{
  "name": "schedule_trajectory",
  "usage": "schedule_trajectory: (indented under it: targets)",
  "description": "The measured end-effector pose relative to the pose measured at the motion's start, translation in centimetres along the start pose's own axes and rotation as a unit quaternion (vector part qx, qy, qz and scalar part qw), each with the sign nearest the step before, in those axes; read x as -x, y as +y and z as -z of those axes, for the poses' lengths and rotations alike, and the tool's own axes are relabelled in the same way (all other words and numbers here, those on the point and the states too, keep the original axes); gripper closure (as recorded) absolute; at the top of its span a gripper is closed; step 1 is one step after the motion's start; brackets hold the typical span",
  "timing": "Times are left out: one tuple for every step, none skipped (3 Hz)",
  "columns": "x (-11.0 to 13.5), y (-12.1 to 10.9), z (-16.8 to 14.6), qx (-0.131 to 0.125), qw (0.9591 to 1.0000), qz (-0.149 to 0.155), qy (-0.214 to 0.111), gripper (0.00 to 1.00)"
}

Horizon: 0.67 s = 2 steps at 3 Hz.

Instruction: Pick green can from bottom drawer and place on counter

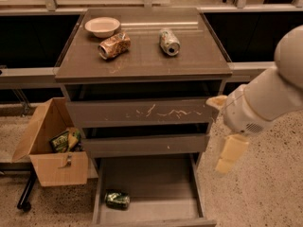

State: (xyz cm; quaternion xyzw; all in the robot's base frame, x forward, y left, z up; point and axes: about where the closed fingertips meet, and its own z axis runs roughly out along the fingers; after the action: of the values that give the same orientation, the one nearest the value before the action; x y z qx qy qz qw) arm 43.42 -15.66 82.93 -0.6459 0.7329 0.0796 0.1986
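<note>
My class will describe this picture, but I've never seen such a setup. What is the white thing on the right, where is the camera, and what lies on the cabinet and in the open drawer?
The white shape at the right is a robot arm. The pale yellowish part at its end is its gripper, hanging beside the cabinet and touching nothing. The single camera looks down on the cabinet from the front. On the counter are a pale bowl, a tan-gold can and a silver can, both cans on their sides. The bottom drawer is pulled open, and a green can lies on its side by the left wall. A cardboard box stands on the floor at the left. No can is held.
</note>
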Motion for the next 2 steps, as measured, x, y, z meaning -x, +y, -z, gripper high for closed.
schedule_trajectory:
  targets:
    - [1.62,2.21,-6.2,0.057,0.9949,-0.012,-0.082,0.0]
    - [2.29,2.37,-6.41,0.064,0.9932,-0.017,-0.096,0.0]
